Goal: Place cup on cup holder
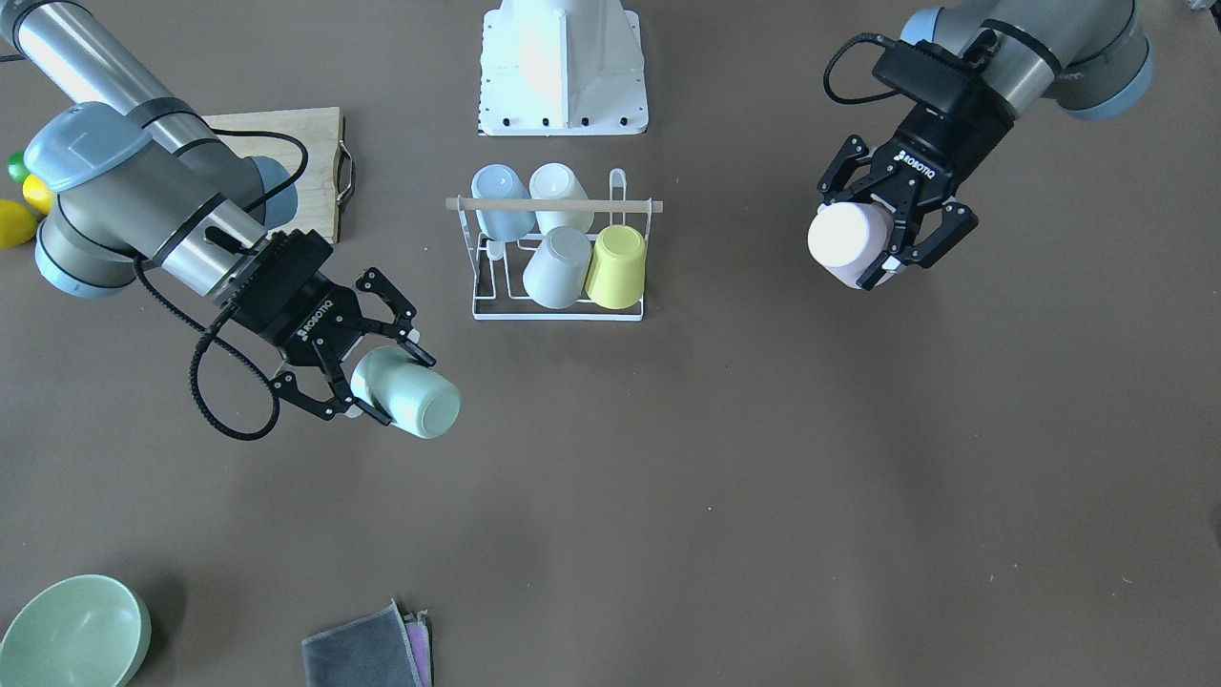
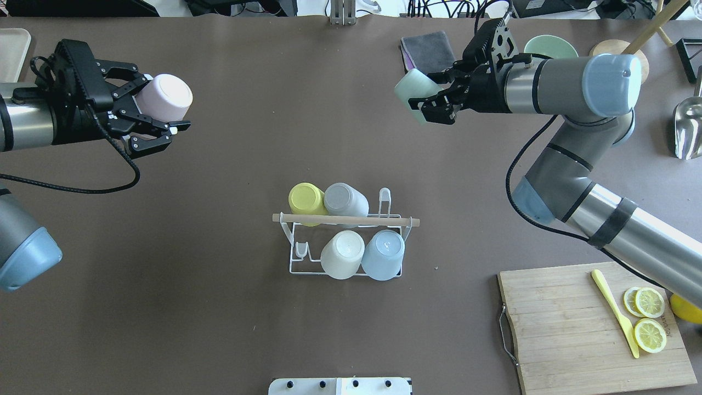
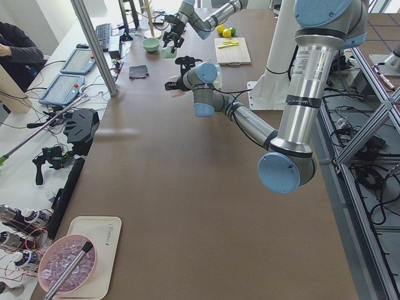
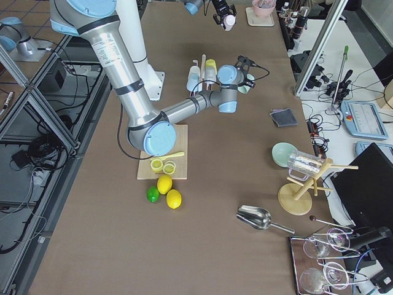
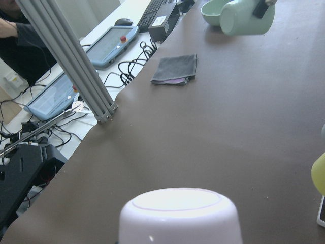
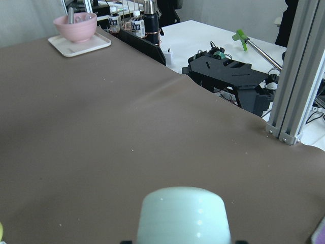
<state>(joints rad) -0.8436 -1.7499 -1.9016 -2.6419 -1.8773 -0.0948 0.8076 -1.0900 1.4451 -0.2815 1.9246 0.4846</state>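
Observation:
The cup holder (image 1: 553, 204) is a white wire rack with a wooden rod on top, at the table's middle (image 2: 345, 220). Several cups sit upside down on its prongs: light blue, white, grey and yellow. One prong at an end of each row is bare. My left gripper (image 1: 863, 243) (image 2: 162, 104) is shut on a pale pink cup (image 1: 844, 239) (image 2: 164, 94) (image 5: 180, 213), held in the air far to the rack's side. My right gripper (image 1: 401, 389) (image 2: 425, 90) is shut on a mint green cup (image 1: 415, 396) (image 2: 412, 93) (image 6: 183, 213), also in the air away from the rack.
A wooden cutting board (image 2: 570, 329) with lemon slices and a yellow knife lies near my right arm's base. A green bowl (image 1: 72, 630), a folded grey cloth (image 1: 367, 649), lemons (image 1: 14, 224) and a metal scoop (image 2: 688, 126) sit along the table's edges.

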